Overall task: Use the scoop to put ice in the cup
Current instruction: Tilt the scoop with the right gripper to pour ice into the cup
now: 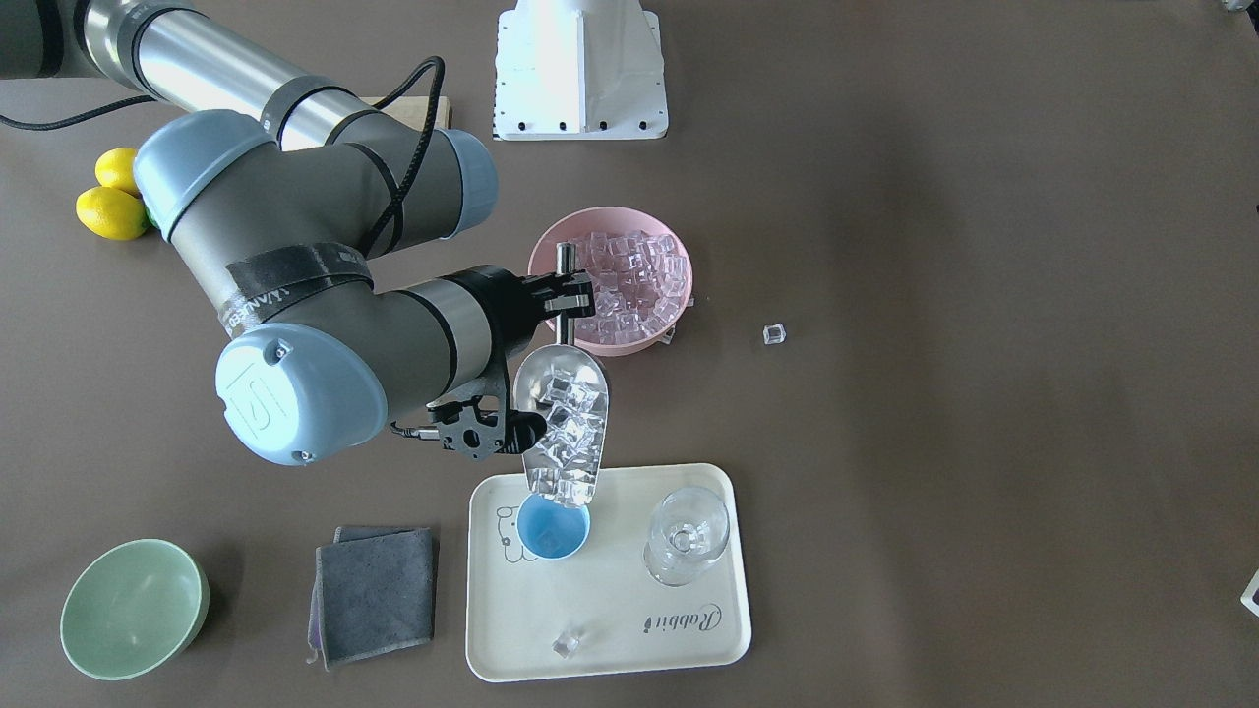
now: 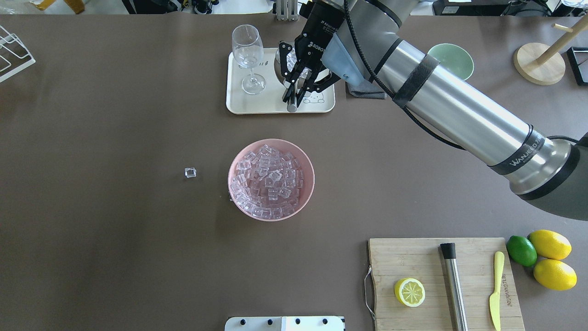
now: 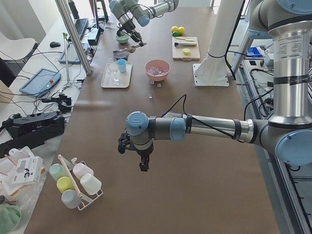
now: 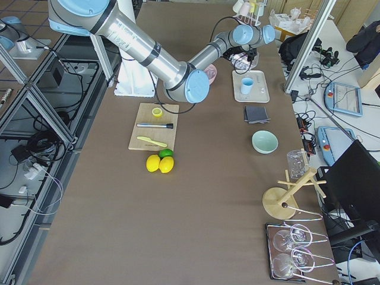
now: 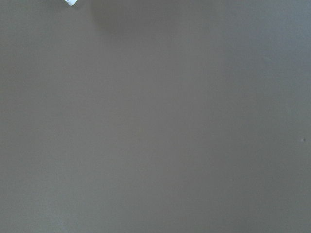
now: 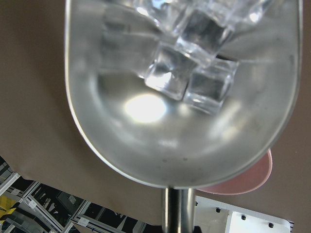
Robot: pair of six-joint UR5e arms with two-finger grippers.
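Observation:
My right gripper point(image 1: 567, 295) is shut on the thin handle of the steel scoop point(image 1: 563, 423). The scoop is tilted front-down, with its lip right over the light-blue cup point(image 1: 554, 531). The cup stands on the cream tray point(image 1: 629, 629). Several ice cubes point(image 1: 570, 418) lie in the scoop, and it fills most of the right wrist view point(image 6: 194, 73). No cube seems to lie in the cup. In the overhead view my right gripper point(image 2: 296, 89) hides the cup. My left gripper point(image 3: 139, 156) hangs over bare table far away, and I cannot tell whether it is open.
A pink bowl point(image 1: 610, 339) full of ice stands behind the scoop. A stemmed glass point(image 1: 687, 536) stands on the tray beside the cup. Loose cubes lie on the tray point(image 1: 567, 644) and on the table point(image 1: 775, 334). A grey cloth point(image 1: 376, 593), a green bowl point(image 1: 133, 610) and a cutting board point(image 2: 441, 285) are nearby.

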